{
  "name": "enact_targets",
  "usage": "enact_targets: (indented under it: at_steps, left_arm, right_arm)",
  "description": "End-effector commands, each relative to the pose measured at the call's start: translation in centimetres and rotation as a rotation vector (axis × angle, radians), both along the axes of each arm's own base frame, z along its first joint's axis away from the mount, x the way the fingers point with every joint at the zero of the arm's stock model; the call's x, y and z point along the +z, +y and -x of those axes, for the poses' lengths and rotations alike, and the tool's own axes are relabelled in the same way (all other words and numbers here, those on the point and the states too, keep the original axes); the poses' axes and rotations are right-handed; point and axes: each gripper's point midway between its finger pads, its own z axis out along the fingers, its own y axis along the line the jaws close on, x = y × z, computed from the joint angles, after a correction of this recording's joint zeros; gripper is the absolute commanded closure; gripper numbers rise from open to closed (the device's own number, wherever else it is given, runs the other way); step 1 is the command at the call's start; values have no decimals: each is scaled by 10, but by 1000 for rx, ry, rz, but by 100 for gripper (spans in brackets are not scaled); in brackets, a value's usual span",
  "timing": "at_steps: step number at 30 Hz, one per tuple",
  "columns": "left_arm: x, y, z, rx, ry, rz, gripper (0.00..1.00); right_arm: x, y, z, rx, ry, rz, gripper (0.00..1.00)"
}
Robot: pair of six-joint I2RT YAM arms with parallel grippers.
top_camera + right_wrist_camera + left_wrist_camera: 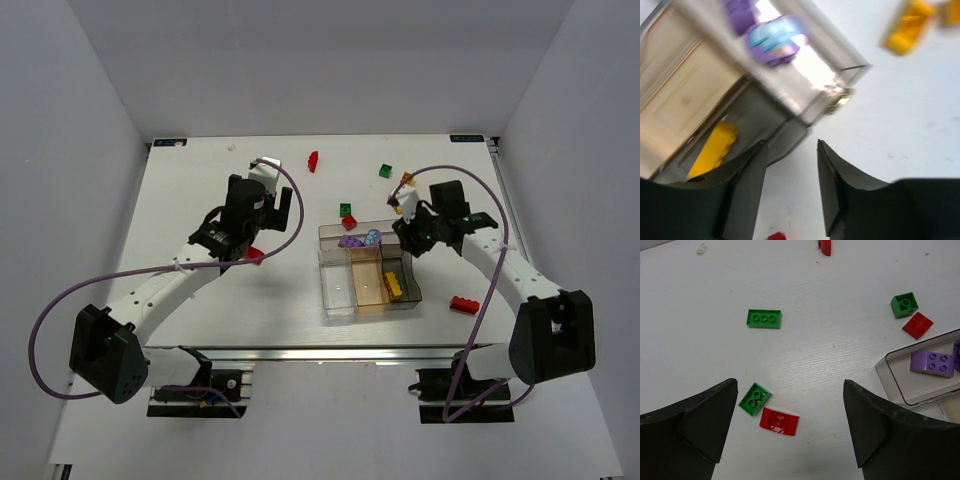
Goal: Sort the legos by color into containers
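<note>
The clear tray (331, 300) holds two lilac pieces (350, 241) in its wide compartment and a yellow brick (393, 286) in the smoky grey one. My left gripper (264, 205) is open and empty above a red rounded piece (779, 421) and a green brick (755, 399), both between its fingers (700, 425). My right gripper (791, 145) is open and empty over the table just off the tray's grey corner (790, 132). That view is blurred. It shows the yellow brick (714, 148) and a lilac piece (775, 40).
Loose bricks lie on the table: a green three-stud one (764, 318), a green (904, 304) and a red (918, 325) by the tray, a red (313, 161) and a green (385, 171) far back, orange-yellow ones (405, 185), and a red (464, 304) right of the tray.
</note>
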Motion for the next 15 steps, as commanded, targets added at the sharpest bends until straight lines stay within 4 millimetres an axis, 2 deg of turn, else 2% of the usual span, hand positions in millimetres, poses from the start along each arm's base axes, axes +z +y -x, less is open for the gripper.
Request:
enact_targets:
  at_steps: [1, 2, 3, 4, 5, 6, 7, 8, 9, 12, 14, 15]
  left_arm:
    - [20, 0, 3, -9, -42, 27, 4]
    - [19, 0, 3, -9, -39, 24, 4]
    - [18, 1, 3, -5, -37, 20, 4]
    - [17, 1, 3, -4, -35, 16, 4]
    - [17, 2, 3, -4, -35, 14, 4]
    - [16, 2, 2, 1, -35, 13, 4]
    - [15, 2, 2, 2, -34, 10, 4]
    - [15, 2, 2, 3, -33, 8, 4]
    - [14, 2, 2, 2, -29, 4, 4]
    - [12, 3, 1, 4, -27, -3, 4]
    - [12, 4, 1, 11, -27, -10, 4]
    - [12, 5, 1, 13, -27, -11, 4]
  right_arm:
    - [52, -14, -70, -263, -224, -53, 51]
    - [64, -12, -82, -305, -225, -90, 53]
    - [45, -8, -88, -307, -156, -82, 55]
    - [42, -3, -92, -317, -123, -91, 55]
    - [52, 3, -105, -329, -119, -110, 53]
    - [28, 5, -107, -357, -27, -95, 43]
    - [23, 6, -112, -368, -6, -94, 33]
    - [30, 8, -125, -383, -20, -102, 22]
    - [13, 9, -131, -396, 22, -90, 11]
    - [2, 11, -156, -433, 34, -79, 11]
    - [-4, 12, -164, -441, 46, -65, 12]
    - [-9, 14, -169, -443, 50, -53, 16]
